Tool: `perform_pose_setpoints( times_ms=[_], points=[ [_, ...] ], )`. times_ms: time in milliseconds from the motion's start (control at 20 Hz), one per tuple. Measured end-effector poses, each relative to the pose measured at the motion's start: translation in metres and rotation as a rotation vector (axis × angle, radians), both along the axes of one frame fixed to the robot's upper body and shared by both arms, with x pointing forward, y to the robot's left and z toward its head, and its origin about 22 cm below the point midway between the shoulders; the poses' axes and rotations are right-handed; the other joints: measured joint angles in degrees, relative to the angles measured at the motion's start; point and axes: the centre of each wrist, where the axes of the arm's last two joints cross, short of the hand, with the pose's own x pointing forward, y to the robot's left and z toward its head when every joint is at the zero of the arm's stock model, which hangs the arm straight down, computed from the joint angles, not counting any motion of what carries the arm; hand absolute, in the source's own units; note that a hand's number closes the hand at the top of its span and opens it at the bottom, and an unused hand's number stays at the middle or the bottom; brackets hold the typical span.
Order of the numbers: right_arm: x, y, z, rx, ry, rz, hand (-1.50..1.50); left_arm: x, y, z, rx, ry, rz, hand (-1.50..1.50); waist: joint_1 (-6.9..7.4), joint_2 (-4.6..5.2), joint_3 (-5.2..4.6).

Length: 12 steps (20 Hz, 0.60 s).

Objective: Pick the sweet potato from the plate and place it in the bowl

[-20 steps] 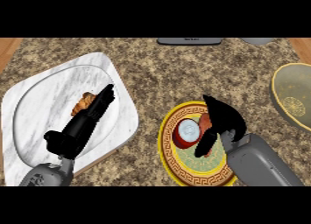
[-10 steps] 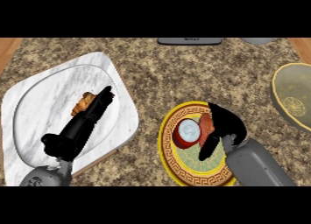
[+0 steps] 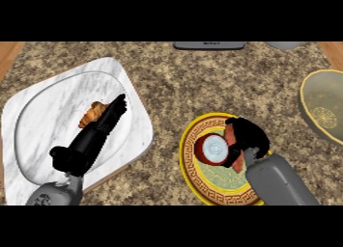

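**Right hand closes on the sweet potato**

The right hand (image 3: 247, 140) curls around the sweet potato (image 3: 235, 144) on the yellow plate (image 3: 195, 169). The bowl (image 3: 329, 113) lies well apart, toward its far right. The left hand (image 3: 95, 135) rests fingers straight over a marble board (image 3: 52, 96).

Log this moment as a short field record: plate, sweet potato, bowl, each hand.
plate: yellow patterned plate, front centre of the counter
sweet potato: orange piece on the plate, under the right hand
right hand: curled round the sweet potato
bowl: at the right edge, apart from the plate
left hand: open, resting over the marble board
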Motion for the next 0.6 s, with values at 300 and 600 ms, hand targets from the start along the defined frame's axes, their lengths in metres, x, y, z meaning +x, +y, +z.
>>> perform_pose_setpoints(
  times_ms=[300, 600],
  points=[
    [0.005, -0.008, -0.007, -0.03, -0.078, 0.016, 1.5, 0.002, 0.002, -0.003, 0.0, 0.004, 0.0, 0.0, 0.02, -0.05, -0.03],
    [0.005, -0.009, -0.006, -0.05, -0.128, 0.037, 1.5, 0.003, 0.001, 0.003, -0.001, 0.003, -0.002, 0.0, -0.04, 0.02, 0.03]
  ],
)
